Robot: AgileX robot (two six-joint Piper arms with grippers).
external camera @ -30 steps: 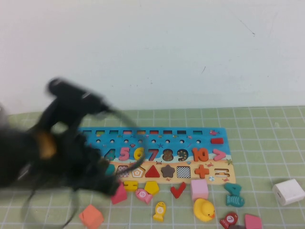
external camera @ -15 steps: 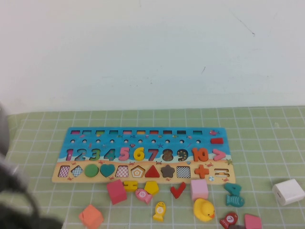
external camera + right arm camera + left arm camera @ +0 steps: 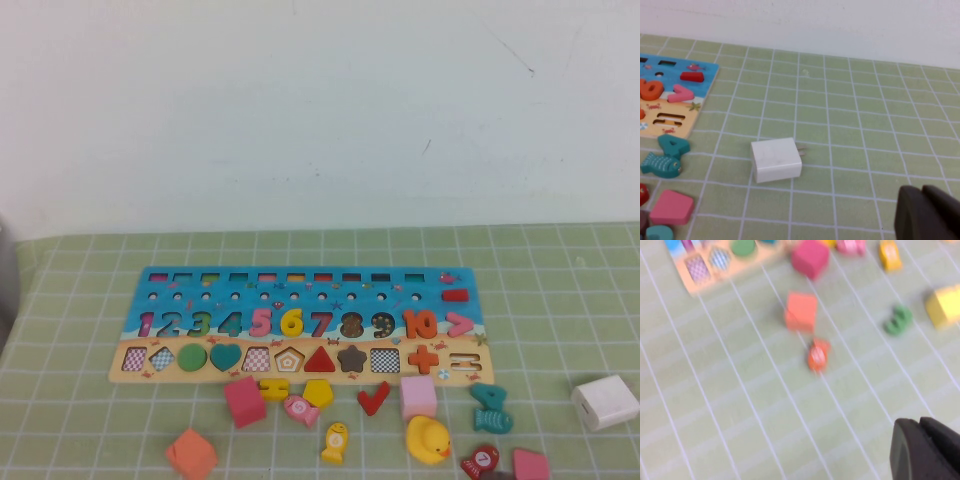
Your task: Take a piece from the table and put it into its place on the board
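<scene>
The yellow numeral 6 piece (image 3: 291,322) lies in its slot on the board (image 3: 395,300), between the pink 5 and the red 7. The board rests on the green gridded table (image 3: 560,270). Neither arm shows in the high view. In the left wrist view my left gripper (image 3: 919,424) is shut and empty, hovering over bare table, well away from the board's sandy corner (image 3: 686,284). My right gripper (image 3: 921,190) is also shut on nothing, above the grid close to a white charger (image 3: 776,159).
Loose pieces lie in front of the board: magenta cube (image 3: 244,402), orange block (image 3: 191,452), yellow fish (image 3: 336,442), rubber duck (image 3: 428,439), red tick (image 3: 373,399), pink cube (image 3: 419,396), teal pieces (image 3: 492,407). The white charger (image 3: 605,401) sits at the right.
The left arm, which hung over the board's left end a second ago, has drawn back towards the near left and left the high view. The pieces have not moved.
</scene>
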